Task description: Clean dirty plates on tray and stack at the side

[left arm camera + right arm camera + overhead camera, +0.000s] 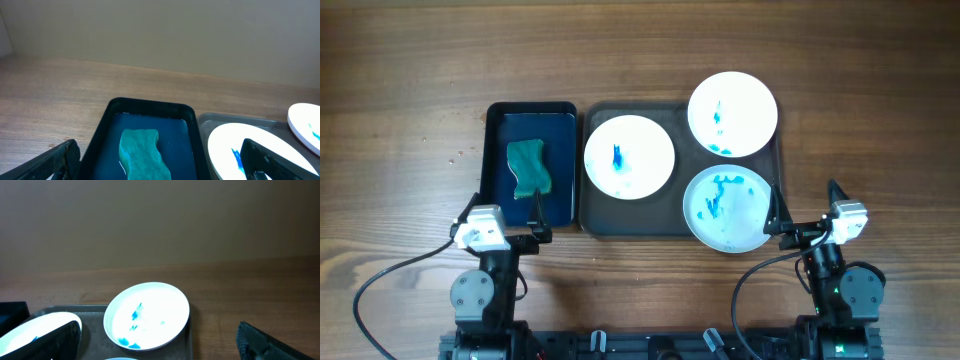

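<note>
Three white plates smeared with blue sit on a dark grey tray (620, 228): one at the left (629, 157), one at the back right (733, 113) overhanging the tray's corner, one at the front right (727, 208). A teal sponge (527, 168) lies in a dark blue container (490, 150) left of the tray. My left gripper (505, 208) is open and empty at the container's near edge, the sponge (145, 155) just ahead of it. My right gripper (803, 205) is open and empty at the front right plate's right side; the back right plate (147, 312) is ahead of it.
The container and tray stand side by side on a wooden table. In the left wrist view the left plate (225, 145) is behind my right finger. Bare wood lies right of the tray (240, 305) and left of the container (45, 110).
</note>
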### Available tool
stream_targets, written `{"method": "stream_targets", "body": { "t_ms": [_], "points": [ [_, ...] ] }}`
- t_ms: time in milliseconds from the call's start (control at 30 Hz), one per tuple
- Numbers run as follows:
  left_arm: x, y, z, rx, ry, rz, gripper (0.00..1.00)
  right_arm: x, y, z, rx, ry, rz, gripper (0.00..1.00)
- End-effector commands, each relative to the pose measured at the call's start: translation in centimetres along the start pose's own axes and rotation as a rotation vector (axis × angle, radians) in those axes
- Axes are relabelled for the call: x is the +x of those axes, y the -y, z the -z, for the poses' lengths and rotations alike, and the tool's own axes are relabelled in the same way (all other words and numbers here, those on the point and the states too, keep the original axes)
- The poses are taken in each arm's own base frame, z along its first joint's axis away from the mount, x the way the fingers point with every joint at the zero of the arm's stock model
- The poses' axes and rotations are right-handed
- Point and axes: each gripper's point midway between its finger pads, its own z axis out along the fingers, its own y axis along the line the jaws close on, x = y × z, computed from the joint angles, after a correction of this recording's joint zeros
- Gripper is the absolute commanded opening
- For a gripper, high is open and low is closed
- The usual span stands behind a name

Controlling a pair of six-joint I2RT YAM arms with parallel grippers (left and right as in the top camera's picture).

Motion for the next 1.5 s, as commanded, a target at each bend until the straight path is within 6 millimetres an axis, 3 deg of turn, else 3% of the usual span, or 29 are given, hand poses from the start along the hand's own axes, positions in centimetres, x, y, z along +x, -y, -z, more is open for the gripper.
{"method": "stream_targets", "body": {
  "t_ms": [0, 233, 367, 467, 600, 700, 800, 933, 1000, 1067, 1167, 1333, 1467],
  "points": [
    [-1.5, 0.0, 0.2, -0.004, 0.019, 0.020, 1.00, -1.0, -1.0, 0.1, -0.048, 0.014, -0.007, 1.00],
    [-6.2, 0.9, 0.0, 0.006, 0.004, 0.019, 1.00, -3.3, -2.7, -0.3, -0.131, -0.019, -0.012, 1.00],
    [-9.6, 3.6, -1.2, 0.118, -0.097, 0.022, 1.00, -6.4, -4.1, -1.3, -0.200, -0.060, -0.019, 1.00],
    [-13.1, 5.0, -2.7, 0.149, -0.241, 0.034, 1.00, -8.7, -6.1, -3.4, -0.302, -0.196, -0.059, 1.00],
    [-15.3, 5.4, -4.1, 0.126, -0.416, 0.046, 1.00, -9.7, -7.7, -5.6, -0.389, -0.421, -0.147, 1.00],
    [-15.7, 5.5, -4.9, 0.100, -0.582, 0.058, 1.00, -10.4, -8.5, -7.2, -0.430, -0.610, -0.209, 1.00],
    [-15.0, 6.0, -5.8, 0.113, -0.702, 0.077, 1.00, -10.6, -9.1, -8.4, -0.483, -0.765, -0.156, 1.00],
    [-13.2, 7.3, -6.9, 0.188, -0.780, 0.118, 1.00, -10.5, -10.1, -10.2, -0.567, -0.815, -0.088, 1.00],
    [-12.4, 8.5, -6.8, 0.258, -0.827, 0.155, 1.00, -9.9, -10.2, -10.8, -0.572, -0.830, -0.126, 1.00],
    [-11.8, 8.5, -6.8, 0.254, -0.856, 0.161, 1.00, -9.0, -10.1, -11.2, -0.533, -0.884, -0.218, 1.00],
    [-11.2, 7.9, -7.1, 0.222, -0.871, 0.154, 1.00, -6.7, -10.0, -11.9, -0.496, -0.951, -0.202, 0.96],
    [-8.7, 2.9, -6.9, -0.154, -0.956, 0.235, 1.00, 0.0, -11.9, -12.1, -0.317, -1.183, -0.162, 0.90],
    [-7.2, 1.3, -7.1, -0.259, -1.004, 0.218, 1.00, 5.4, -14.6, -12.0, -0.287, -1.318, -0.025, 0.82]
  ]
}}
